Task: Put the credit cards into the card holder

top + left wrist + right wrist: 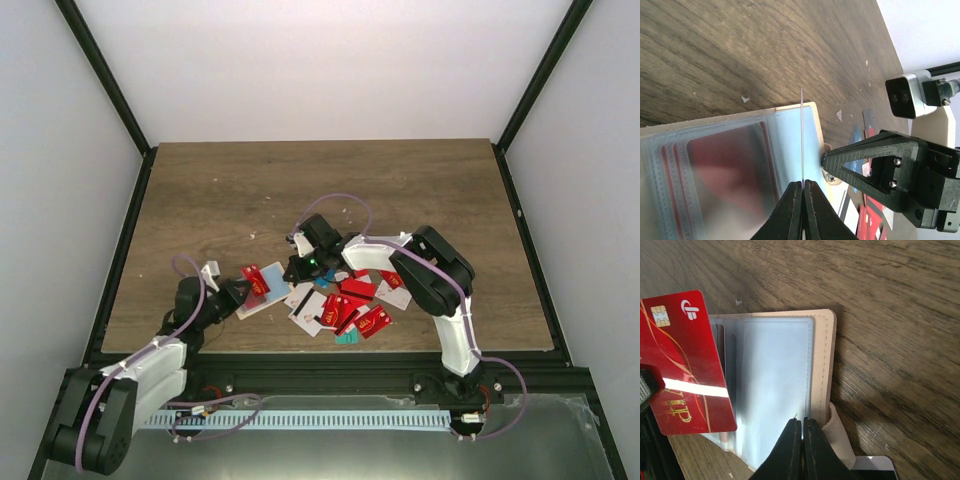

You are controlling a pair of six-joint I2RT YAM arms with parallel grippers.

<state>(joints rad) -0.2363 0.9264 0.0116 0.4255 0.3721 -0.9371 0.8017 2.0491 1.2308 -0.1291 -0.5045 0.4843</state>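
Observation:
The beige card holder [266, 299] lies open on the table, its clear sleeves [775, 380] facing up inside the beige rim [826, 355]. My left gripper [240, 291] is shut on a red credit card [254, 279] and holds it upright over the sleeves. That card is edge-on in the left wrist view [802, 135] and face-on in the right wrist view [687, 365]. My right gripper [297, 268] is shut, its tips [803, 421] resting on the holder's sleeve beside the rim and snap tab [839, 432]. The heap of credit cards [350, 302] lies right of the holder.
The right arm reaches leftward over the card heap. A white card [875, 464] lies just in front of the snap tab. Red cards [871, 217] show under the right gripper body [890, 172]. Bare wood table [320, 190] stretches behind, with the frame rail at the near edge.

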